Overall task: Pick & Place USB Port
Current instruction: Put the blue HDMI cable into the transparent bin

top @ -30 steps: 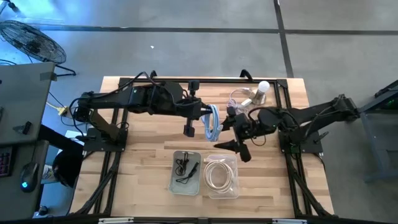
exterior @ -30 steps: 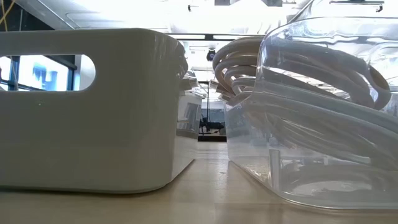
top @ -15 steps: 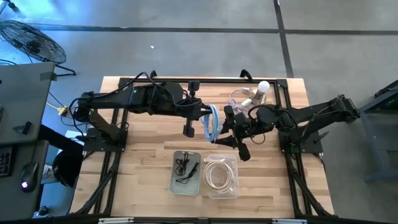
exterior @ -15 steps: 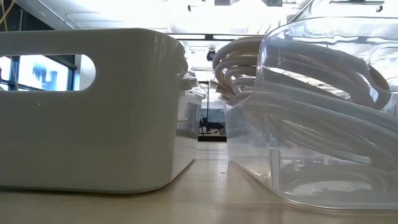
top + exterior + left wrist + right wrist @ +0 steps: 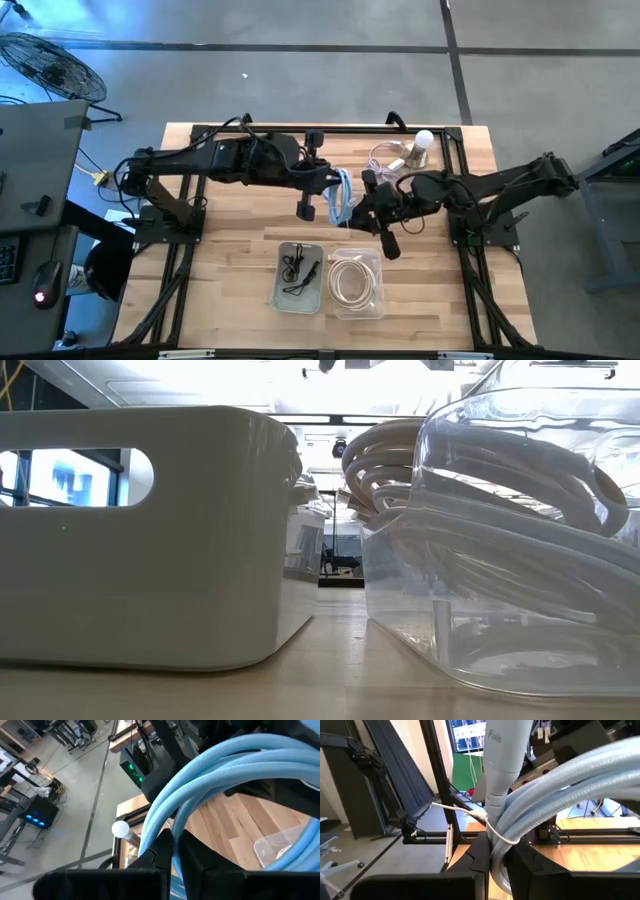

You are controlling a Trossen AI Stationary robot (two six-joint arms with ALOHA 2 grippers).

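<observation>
A coiled light-blue USB cable (image 5: pixel 345 195) hangs between my two grippers above the table's middle. My left gripper (image 5: pixel 333 190) comes from the left and is shut on the coil. My right gripper (image 5: pixel 356 208) comes from the right and is shut on it too. In the left wrist view the blue strands (image 5: pixel 210 780) run out past the fingers. The right wrist view shows the bundle (image 5: pixel 555 785), a thin white tie (image 5: pixel 497 832) around it, and a pale plug sleeve (image 5: pixel 501 765) standing up from it. My left gripper pinches a few blue strands (image 5: pixel 172 822) of the coil between its two fingers, which lie across the strands. The coil is clear of the table. My right gripper pinches the bundle close to its white tie (image 5: pixel 495 840) between its two fingers, coming level from the table's right side. The plug sleeve stands up beyond the fingers.
Near the front edge stand a white bin (image 5: pixel 300 275) with a black cable and a clear bin (image 5: pixel 357 283) with a white coiled cable; both fill the low view (image 5: pixel 140 530) (image 5: pixel 520 540). A bulb-topped object (image 5: pixel 420 145) and a clear cable coil (image 5: pixel 385 160) sit at the far right.
My right gripper has gone from wide open to shut, taking hold of the blue cable, and has edged toward the left gripper. The cable has stayed lifted in the left gripper's hold.
</observation>
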